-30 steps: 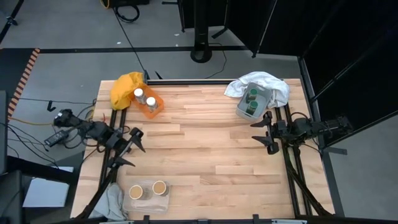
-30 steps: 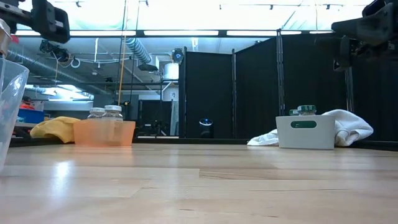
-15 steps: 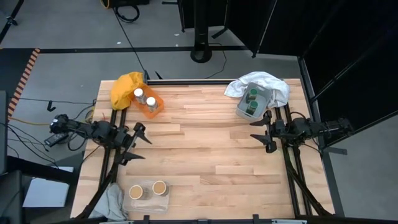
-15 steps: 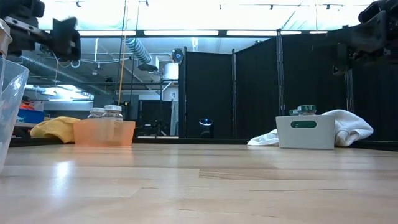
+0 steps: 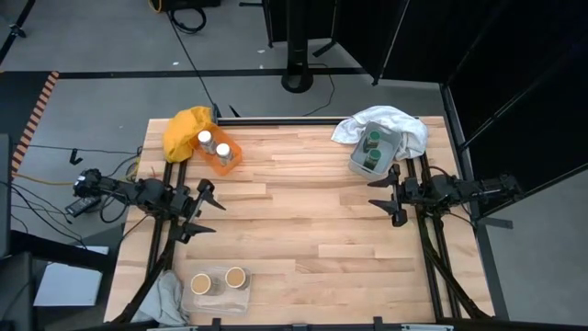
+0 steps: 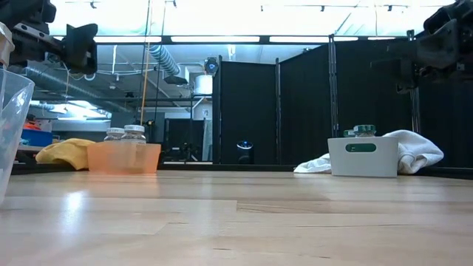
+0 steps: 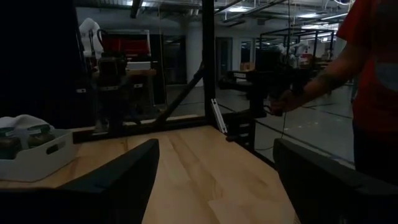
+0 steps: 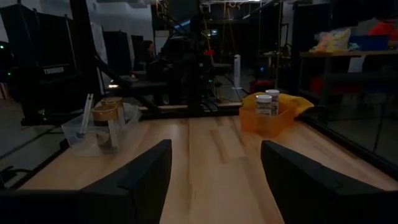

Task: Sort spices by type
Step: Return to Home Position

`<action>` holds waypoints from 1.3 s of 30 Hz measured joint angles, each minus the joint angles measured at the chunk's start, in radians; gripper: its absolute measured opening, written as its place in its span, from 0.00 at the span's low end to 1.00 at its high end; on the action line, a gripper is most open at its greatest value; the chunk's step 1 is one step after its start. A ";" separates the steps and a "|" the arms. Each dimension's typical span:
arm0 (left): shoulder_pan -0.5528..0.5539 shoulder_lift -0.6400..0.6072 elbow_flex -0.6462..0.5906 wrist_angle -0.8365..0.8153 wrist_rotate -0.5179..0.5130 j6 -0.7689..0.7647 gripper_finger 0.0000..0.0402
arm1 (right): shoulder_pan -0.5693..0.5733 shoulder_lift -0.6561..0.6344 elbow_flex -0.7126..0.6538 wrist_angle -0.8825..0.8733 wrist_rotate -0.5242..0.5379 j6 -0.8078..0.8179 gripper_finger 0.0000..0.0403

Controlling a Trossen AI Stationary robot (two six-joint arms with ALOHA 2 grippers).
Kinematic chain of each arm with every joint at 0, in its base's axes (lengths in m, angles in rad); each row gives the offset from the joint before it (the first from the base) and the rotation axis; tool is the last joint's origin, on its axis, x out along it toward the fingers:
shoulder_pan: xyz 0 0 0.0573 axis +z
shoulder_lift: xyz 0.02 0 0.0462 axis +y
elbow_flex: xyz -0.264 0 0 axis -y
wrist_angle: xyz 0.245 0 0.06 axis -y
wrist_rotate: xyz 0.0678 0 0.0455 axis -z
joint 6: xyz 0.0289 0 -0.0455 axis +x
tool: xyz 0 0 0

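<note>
Two white-lidded spice jars (image 5: pixel 214 144) stand in an orange tray (image 5: pixel 230 158) at the far left. Two green-lidded jars (image 5: pixel 370 150) stand in a grey tray (image 5: pixel 355 164) at the far right. Two tan-lidded jars (image 5: pixel 219 279) stand in a clear tray (image 5: pixel 213 292) at the near left. My left gripper (image 5: pixel 204 210) hovers open at the left edge, above the table, pointing level toward the right. My right gripper (image 5: pixel 386 199) hovers open at the right edge, pointing level toward the left. Nothing is between the fingers of either gripper.
A yellow cloth (image 5: pixel 186 129) lies behind the orange tray, and a white cloth (image 5: pixel 390 124) wraps around the grey tray's far side. A grey cloth (image 5: pixel 168 299) hangs at the near left corner. A person (image 7: pixel 367 81) stands beyond the table's right edge. Bare wood (image 5: pixel 303 211) spans the middle.
My left gripper has swung a little toward the table's far edge and now points more squarely across the table. It has then held still, with its fingers as wide apart as before.
</note>
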 joint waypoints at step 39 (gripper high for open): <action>0.000 0.000 0.000 -0.008 -0.080 -0.019 0.80 | 0.000 0.000 0.000 0.002 0.000 -0.013 0.64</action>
